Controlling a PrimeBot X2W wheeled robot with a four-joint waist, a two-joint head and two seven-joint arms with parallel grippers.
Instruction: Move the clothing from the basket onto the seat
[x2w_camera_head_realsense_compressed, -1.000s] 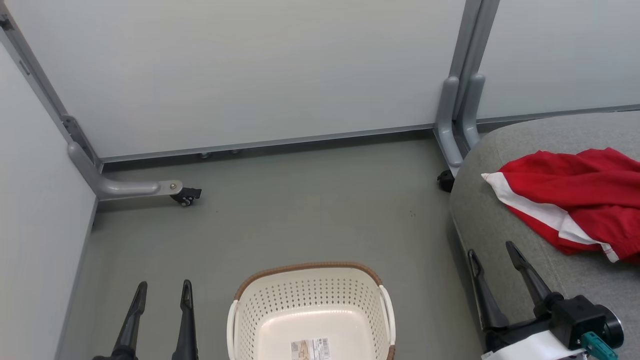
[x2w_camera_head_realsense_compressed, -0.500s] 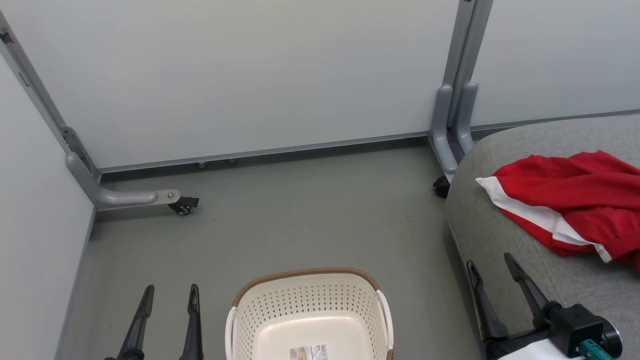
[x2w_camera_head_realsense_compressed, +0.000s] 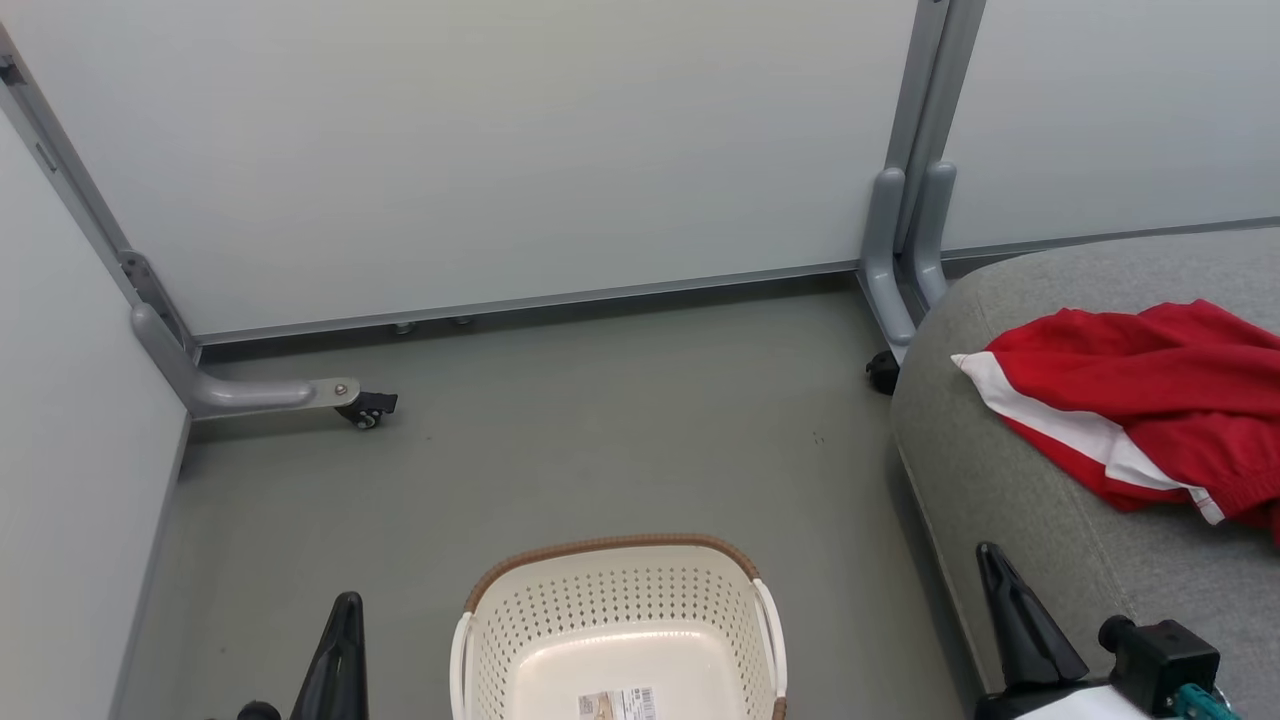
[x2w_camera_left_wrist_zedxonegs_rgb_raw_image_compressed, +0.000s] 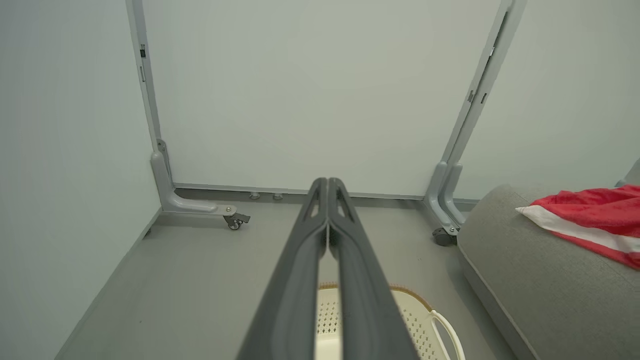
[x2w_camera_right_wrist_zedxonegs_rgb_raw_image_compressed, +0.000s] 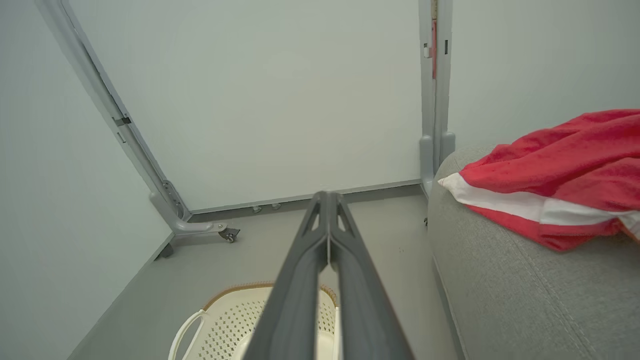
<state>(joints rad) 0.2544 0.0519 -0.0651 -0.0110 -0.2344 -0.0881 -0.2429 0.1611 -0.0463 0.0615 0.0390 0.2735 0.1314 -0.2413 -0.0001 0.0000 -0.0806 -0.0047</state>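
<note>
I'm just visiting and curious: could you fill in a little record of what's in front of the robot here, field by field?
clothing: red and white, lying crumpled on the seat
seat: grey cushion, on the robot's right
basket: on the floor between the grippers; no clothing in its visible part, paper label on its bottom
left gripper: shut, holding nothing
right gripper: shut, holding nothing, beside the seat's edge
task: looks not done, as far as can be seen
</note>
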